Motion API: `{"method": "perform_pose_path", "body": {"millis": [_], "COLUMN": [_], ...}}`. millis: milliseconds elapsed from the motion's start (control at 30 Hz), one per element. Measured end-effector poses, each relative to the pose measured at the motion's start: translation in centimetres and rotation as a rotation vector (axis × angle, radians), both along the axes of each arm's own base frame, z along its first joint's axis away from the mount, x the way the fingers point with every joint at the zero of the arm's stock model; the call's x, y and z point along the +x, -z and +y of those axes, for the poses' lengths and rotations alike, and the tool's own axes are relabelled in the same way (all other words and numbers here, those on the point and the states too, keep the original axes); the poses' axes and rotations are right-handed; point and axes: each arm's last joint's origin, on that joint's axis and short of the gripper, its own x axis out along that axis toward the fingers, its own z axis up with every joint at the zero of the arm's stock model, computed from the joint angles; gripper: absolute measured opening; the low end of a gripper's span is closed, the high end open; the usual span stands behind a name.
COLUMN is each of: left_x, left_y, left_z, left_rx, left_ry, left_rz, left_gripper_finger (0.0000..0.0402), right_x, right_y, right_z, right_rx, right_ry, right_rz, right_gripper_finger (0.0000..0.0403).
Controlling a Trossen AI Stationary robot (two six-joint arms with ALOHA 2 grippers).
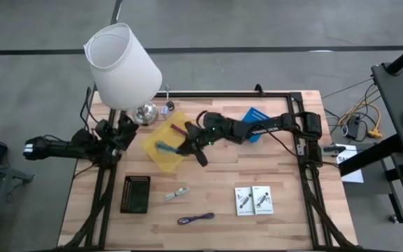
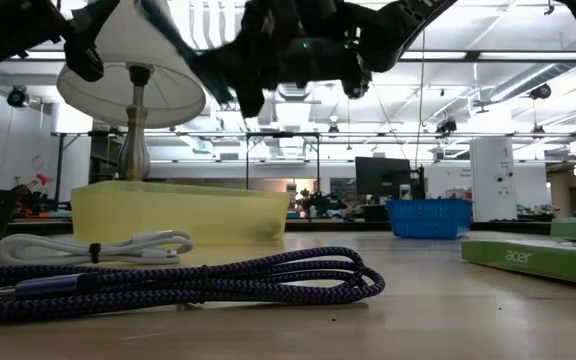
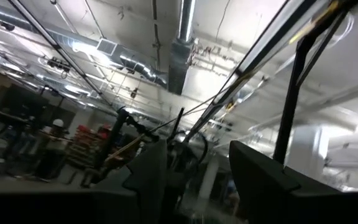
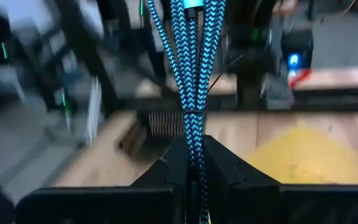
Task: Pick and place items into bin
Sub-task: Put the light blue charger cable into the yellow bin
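While the right gripper (image 4: 193, 163) hangs over the yellow bin (image 1: 165, 143), its two dark fingers are pinched tight on a bundled teal braided cable (image 4: 191, 68), the loops running straight out ahead of the wrist. From above, that teal bundle (image 1: 165, 146) shows right at the bin's open mouth, but this looks like the handover to the left gripper. To do it well, I'd say keep the bundle steady and let go only once the left fingers have closed on it, so the springy loops don't fall; the cable is long and limp, and a trailing end could hang out toward the table lamp (image 1: 123, 66) standing just beside the bin.

A slim dark red stick (image 1: 177, 129) already sits at the bin's far edge. Plenty left on the wooden table (image 1: 285, 224): a purple braided cable (image 1: 196, 219) near the front edge, a white coiled cable (image 1: 177, 194) just behind it, and two white rectangular packets (image 1: 253, 200) side by side to the right. A black mesh basket (image 1: 136, 194) and a blue basket (image 1: 255, 120) stand apart from those items.

The left gripper (image 1: 121, 134) waits by the lamp base; in its own wrist view its fingers (image 3: 263, 177) stand apart, holding nothing.
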Motion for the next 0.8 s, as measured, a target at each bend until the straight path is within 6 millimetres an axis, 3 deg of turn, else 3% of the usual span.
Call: {"method": "perform_pose_path", "body": {"millis": [200, 800], "left_x": [1.3, 6.3], "left_y": [0.5, -1.3], "left_z": [0.0, -0.1], "left_rx": [0.04, 0.047], "left_ry": [-0.054, -0.035], "left_rz": [0.106, 0.249], "left_gripper_finger": [0.016, 0.016], "right_x": [0.1, 0.1], "right_y": [-1.6, -1.6], "right_z": [-0.8, -1.1], "right_rx": [0.135, 0.171], "right_ry": [0.034, 0.071], "right_rz": [-0.108, -0.094], "right_gripper_finger": [0.0016, 0.0015]}}
